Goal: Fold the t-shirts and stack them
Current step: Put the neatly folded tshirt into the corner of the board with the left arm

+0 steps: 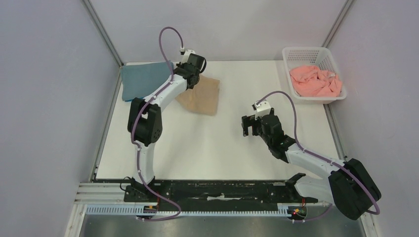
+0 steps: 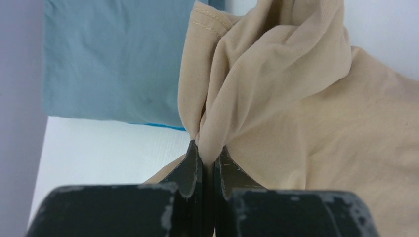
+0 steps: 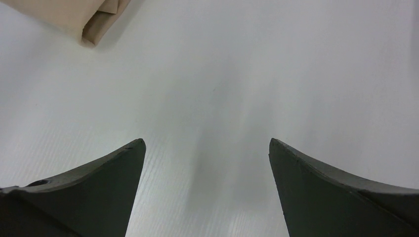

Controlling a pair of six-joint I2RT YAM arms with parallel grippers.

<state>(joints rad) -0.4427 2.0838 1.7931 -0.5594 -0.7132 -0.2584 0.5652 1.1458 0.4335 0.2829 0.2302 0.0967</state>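
A folded tan t-shirt (image 1: 203, 96) lies at the back of the table. My left gripper (image 1: 191, 74) is shut on a bunched edge of the tan t-shirt (image 2: 276, 89), its tip (image 2: 209, 148) pinching the cloth. A folded slate-blue t-shirt (image 1: 142, 79) lies at the back left, beside the tan one; it shows in the left wrist view (image 2: 113, 59) with a bright blue edge (image 2: 158, 125) under it. A salmon-pink t-shirt (image 1: 316, 81) lies crumpled in the basket. My right gripper (image 1: 251, 126) is open and empty over bare table (image 3: 207, 148); a corner of the tan t-shirt (image 3: 84, 19) shows far left.
A white slatted basket (image 1: 309, 52) stands at the back right corner. Grey walls close in the table on the left, back and right. The arms' black base rail (image 1: 217, 190) runs along the near edge.
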